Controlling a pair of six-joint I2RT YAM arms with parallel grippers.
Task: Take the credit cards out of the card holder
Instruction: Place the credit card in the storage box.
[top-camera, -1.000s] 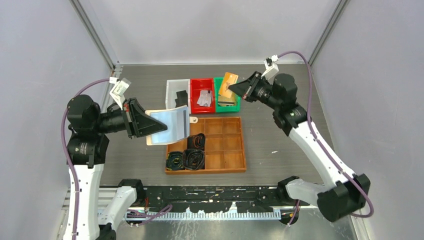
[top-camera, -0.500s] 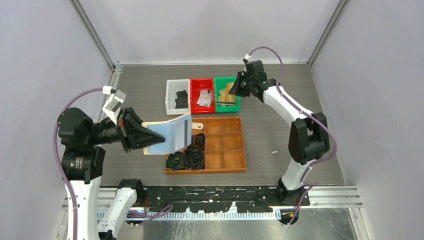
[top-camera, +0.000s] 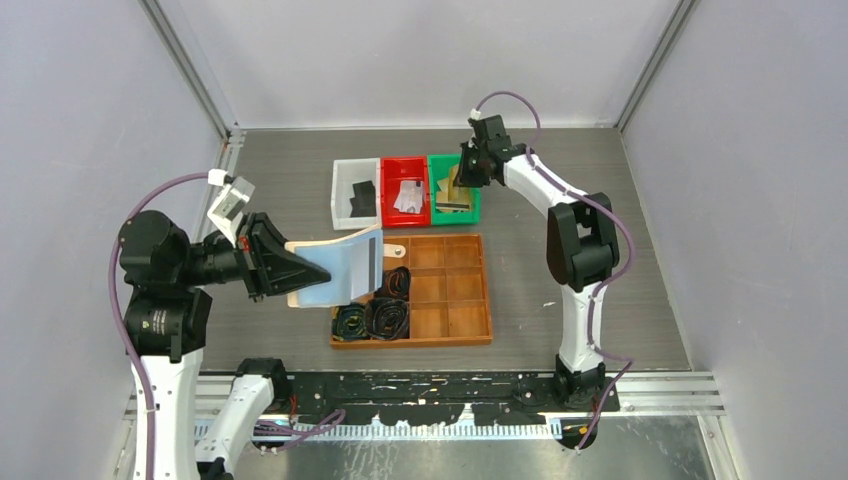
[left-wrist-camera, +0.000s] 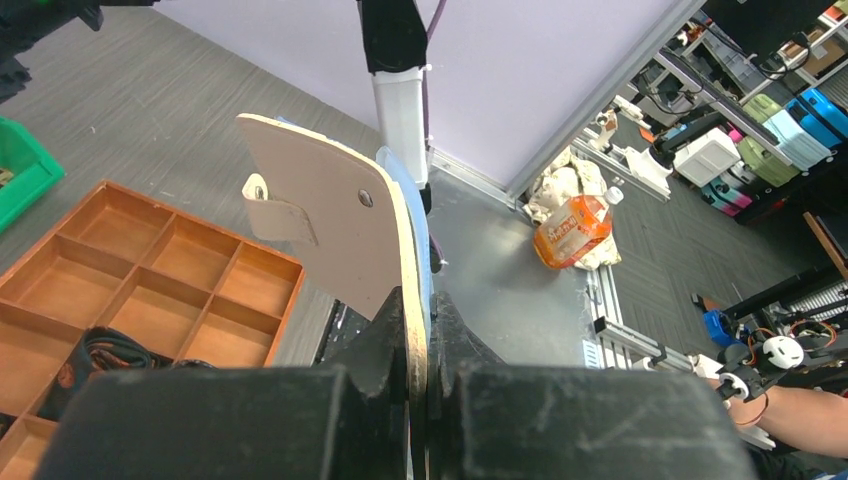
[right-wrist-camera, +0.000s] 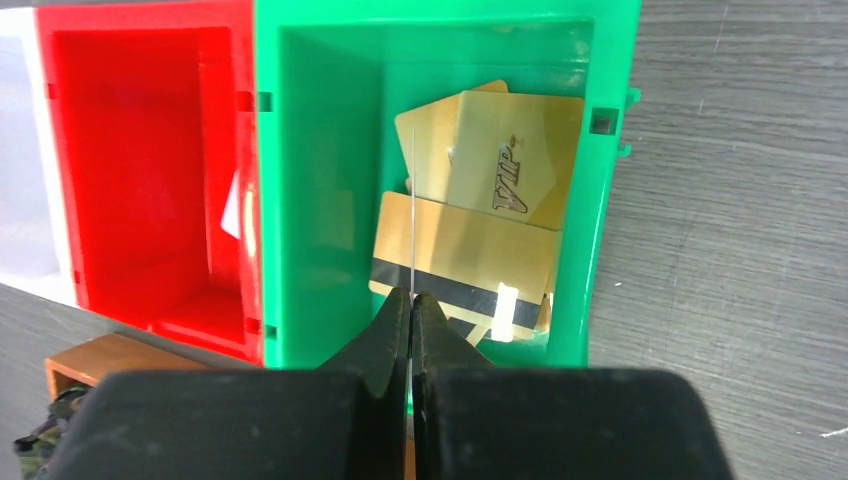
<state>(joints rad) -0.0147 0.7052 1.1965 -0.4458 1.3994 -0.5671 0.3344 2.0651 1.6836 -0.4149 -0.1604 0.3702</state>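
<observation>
Card (right-wrist-camera: 412, 210) edge-on in right gripper (right-wrist-camera: 411, 297) (over green bin (right-wrist-camera: 320, 200)).

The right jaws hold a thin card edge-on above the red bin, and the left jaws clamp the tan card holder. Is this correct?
Not fully. The right wrist view shows the card above the green bin, not the red one. The rest stands: the left jaws clamp the tan card holder.
</observation>
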